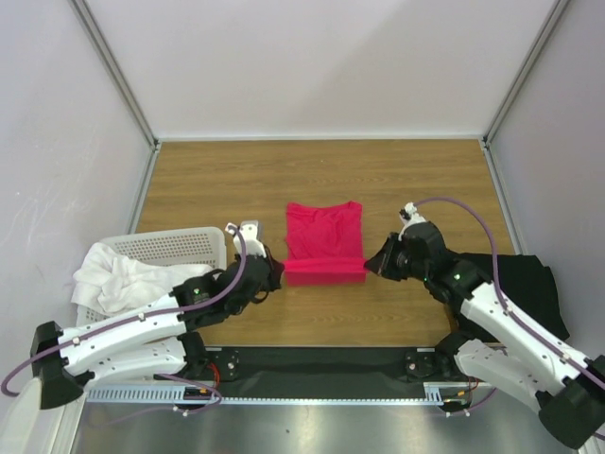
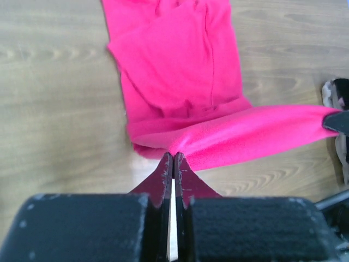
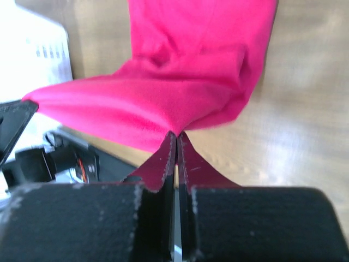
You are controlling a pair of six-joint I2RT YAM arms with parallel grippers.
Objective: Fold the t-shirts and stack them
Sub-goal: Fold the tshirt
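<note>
Crimson-pink t-shirt (image 1: 324, 236) has its hem pinched by left tool (image 2: 173, 161) and right tool (image 3: 176, 137).

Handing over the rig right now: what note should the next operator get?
Left tool: shut on the pink t-shirt, near left corner.
Right tool: shut on its near right corner.
Near edge lifted between them, rest flat mid-table.
White shirts in the basket at left; black shirt at far right.
Nothing stacked yet.
To do: finish this fold, fold the others, stack.

I see my left gripper (image 2: 173, 159) clamped on a hem corner of the crimson-pink t-shirt (image 2: 174, 71), that hem stretched taut to the right gripper (image 2: 339, 120)
</note>
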